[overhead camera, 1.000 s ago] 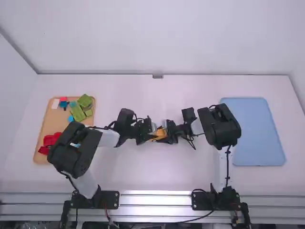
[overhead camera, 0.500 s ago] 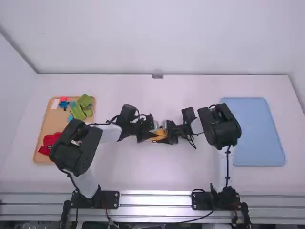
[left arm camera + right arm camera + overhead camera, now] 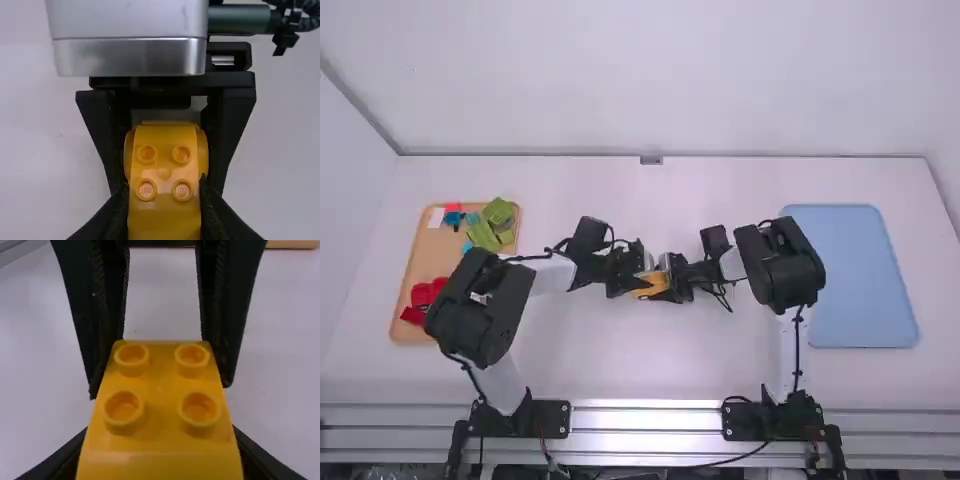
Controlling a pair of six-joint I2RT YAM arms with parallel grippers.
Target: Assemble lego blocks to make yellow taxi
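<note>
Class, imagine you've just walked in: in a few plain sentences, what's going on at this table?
Two robot arms are working on one yellow studded lego piece. The left gripper and the right gripper face each other, both with jaws closed on it. Green blocks and red blocks lie on the tan tray.

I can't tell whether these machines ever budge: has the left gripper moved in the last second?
Yes, slightly: in the high view the left gripper sits a little nearer the table's far edge than before.
</note>
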